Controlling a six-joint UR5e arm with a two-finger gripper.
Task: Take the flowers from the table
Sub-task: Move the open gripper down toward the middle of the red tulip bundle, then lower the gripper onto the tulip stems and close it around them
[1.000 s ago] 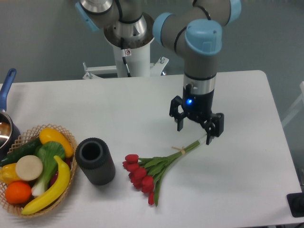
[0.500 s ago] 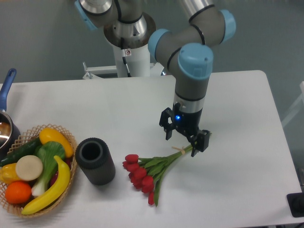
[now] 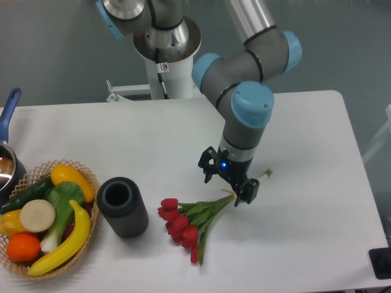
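Black two-finger gripper (image 3: 227, 185) spread apart, straddling green stems of red tulip flowers (image 3: 190, 221); stem axis running two-to-eight o'clock.

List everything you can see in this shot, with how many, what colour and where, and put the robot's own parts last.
flowers: one bunch, red buds with green stems, lying on the table front of centre
table: one, white, filling the lower view
black cylinder: one, black, hollow, left of the flowers
basket: one, tan wicker, front left, holding fruit and vegetables
banana: one, yellow, in the basket
orange: one, orange, in the basket
pot: one, blue handle, left edge, partly cut off
arm: one, grey with blue caps
hand: one, black, open, over the stems
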